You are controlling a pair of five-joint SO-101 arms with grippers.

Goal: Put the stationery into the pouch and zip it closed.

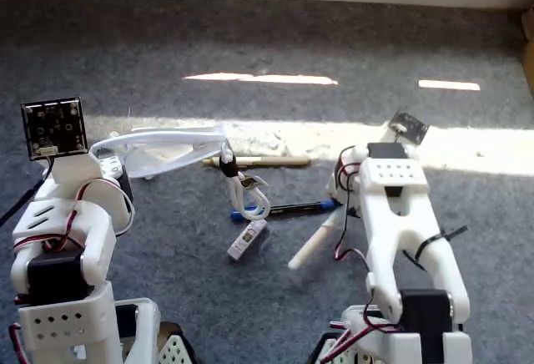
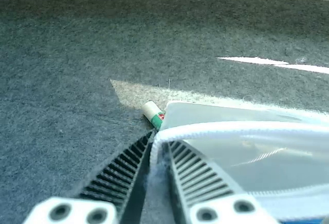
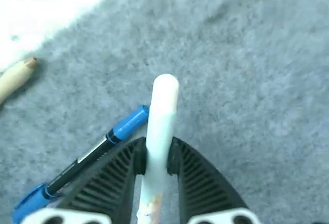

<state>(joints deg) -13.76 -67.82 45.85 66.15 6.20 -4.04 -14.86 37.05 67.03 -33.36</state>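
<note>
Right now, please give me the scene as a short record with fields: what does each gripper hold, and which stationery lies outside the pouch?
left gripper: shut on the white edge of the pouch
right gripper: shut on a white stick
outside the pouch, on the grey surface: blue pen, wooden pencil, small white item
zip: cannot tell

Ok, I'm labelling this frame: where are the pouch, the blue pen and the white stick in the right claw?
pouch [image 1: 167, 151]: high view, clear side wall.
blue pen [image 1: 288, 209]: high view, middle of the barrel.
white stick [image 3: 162, 113]: right wrist view, upper shaft.
</note>
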